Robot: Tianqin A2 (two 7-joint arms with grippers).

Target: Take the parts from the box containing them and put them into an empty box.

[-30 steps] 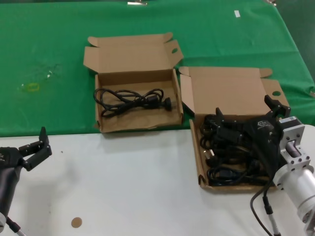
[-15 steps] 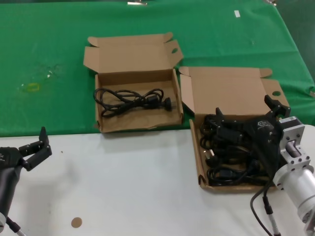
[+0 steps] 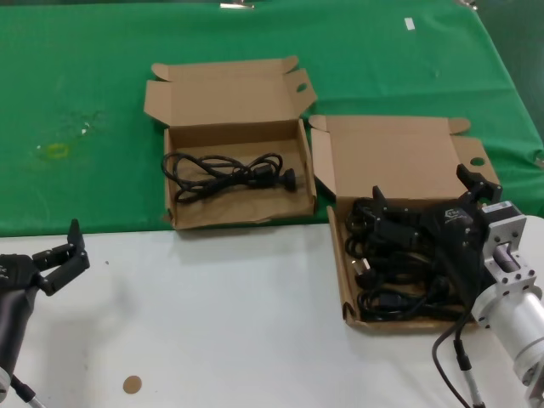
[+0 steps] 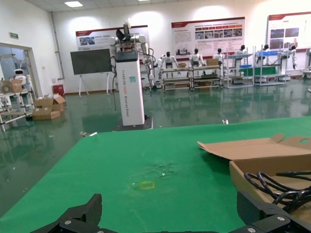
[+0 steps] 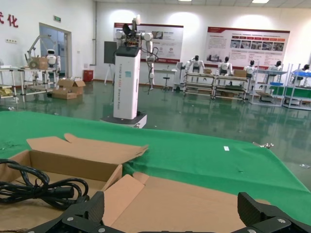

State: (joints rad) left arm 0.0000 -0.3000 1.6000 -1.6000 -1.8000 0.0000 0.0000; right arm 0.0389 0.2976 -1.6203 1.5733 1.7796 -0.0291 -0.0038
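The box containing them [image 3: 399,246], a shallow brown cardboard mailer with a tall plain lid panel and a round hole in one flap, sits at the desk's right side, straddling the line between green cloth [image 3: 85,102] and white surface [image 3: 221,323]. It is packed with black cables [image 3: 393,276] in a dense tangle.

The right gripper [image 3: 421,200] hangs low over this box with fingers spread wide; one finger [image 3: 380,204] shows just above the cable pile, the other near the holed flap. Contact with the cables cannot be confirmed, and nothing is gripped.

Another box [image 3: 234,149], wider, with splayed flaps and a warped front wall, lies on the green cloth toward the desk's middle, just beside the first box. It holds one coiled black cable [image 3: 229,172].

The left gripper [image 3: 59,255] is parked over the white surface at the desk's left edge, fingers apart, holding nothing.

A small brown disc [image 3: 131,384] lies near the front edge. The wrist views show a large hall with a glossy green floor, wall posters and a white pillar [image 4: 131,87].
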